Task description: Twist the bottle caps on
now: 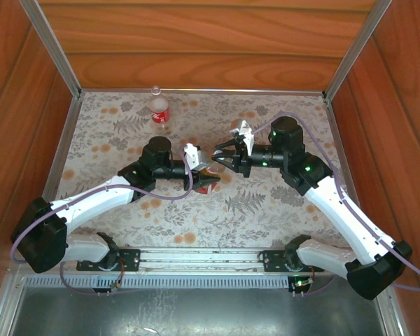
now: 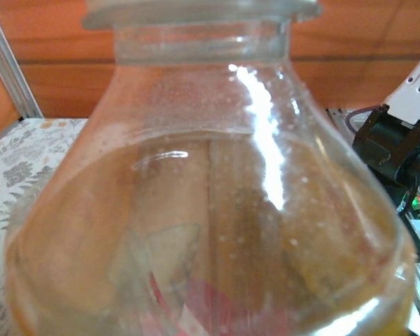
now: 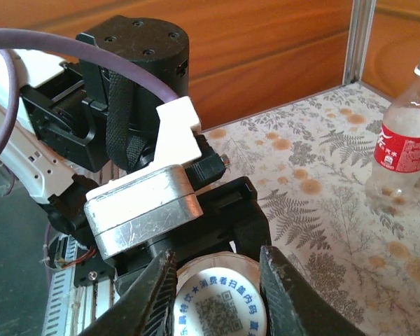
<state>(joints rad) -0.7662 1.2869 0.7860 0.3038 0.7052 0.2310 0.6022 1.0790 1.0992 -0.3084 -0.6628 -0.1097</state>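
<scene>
Tabletop (image 3: 322,203): right pincer (image 3: 218,259) snug on cap (image 3: 220,311)

High rear top view; 2 close, opposed wrist views on the amber bottle (image 2: 210,210)

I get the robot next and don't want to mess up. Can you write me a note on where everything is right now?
Left gripper: shut on the amber bottle, held over mid-table, neck up.
Right gripper: shut on a cap at that bottle's mouth.
Red-label bottle: upright at the far edge, apart from both arms; can't tell if it is capped.
Done: cap placed on the amber bottle; tightness can't be told.
Left: probably finish twisting it, then see to the red-label bottle.
</scene>
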